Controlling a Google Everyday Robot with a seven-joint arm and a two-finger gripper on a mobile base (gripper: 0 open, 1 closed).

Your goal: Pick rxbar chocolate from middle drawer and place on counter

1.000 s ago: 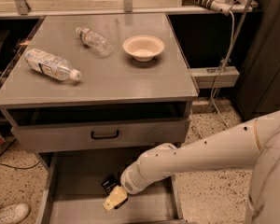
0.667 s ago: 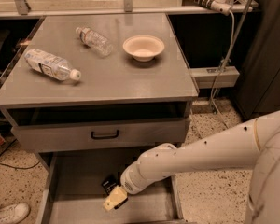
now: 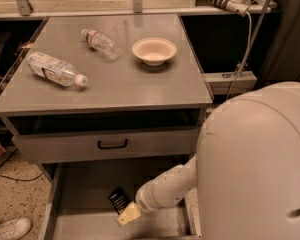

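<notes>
The rxbar chocolate point(image 3: 119, 200) is a small black wrapper with white print, lying flat on the floor of the pulled-out middle drawer point(image 3: 82, 191). My gripper point(image 3: 129, 214) is low inside the drawer, its yellowish tip just right of and in front of the bar, at or very near the bar's near corner. The white forearm runs up and to the right from it. Above the drawers is the grey counter point(image 3: 120, 81).
On the counter lie two clear water bottles point(image 3: 55, 69) point(image 3: 101, 43) and a white bowl point(image 3: 154, 50). A shut drawer front with a black handle point(image 3: 112, 144) sits just above the open drawer. My bulky white arm shell point(image 3: 255, 164) fills the right. A shoe point(image 3: 9, 229) is on the floor at left.
The large white arm shell now fills much more of the right side of the view. The gripper and the bar stay almost where they were in the drawer.
</notes>
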